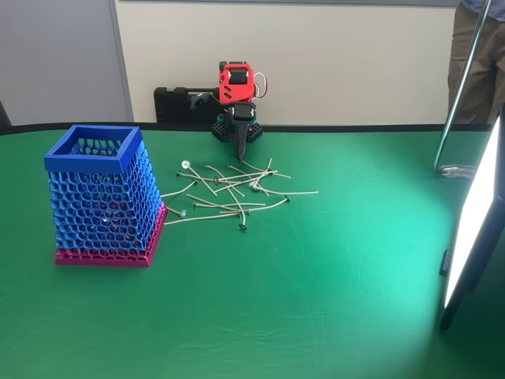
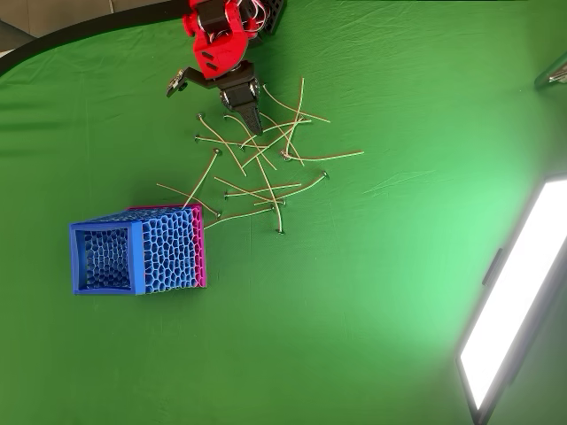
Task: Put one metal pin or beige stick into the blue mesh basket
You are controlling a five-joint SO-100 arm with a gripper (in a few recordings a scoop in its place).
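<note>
The blue mesh basket stands upright on its magenta base at the left of the green table. Several thin beige sticks with small dark heads lie scattered and crossing to the right of it. One stick reaches almost to the basket's base. The red arm's black gripper points down at the far edge of the pile. Its fingers are together and look shut, with nothing seen between them. A pin with a round pale head lies at the pile's left.
A bright light panel leans at the right edge. A metal stand pole rises from a foot on the table's far right. A person's legs show behind it. A black box sits behind the arm.
</note>
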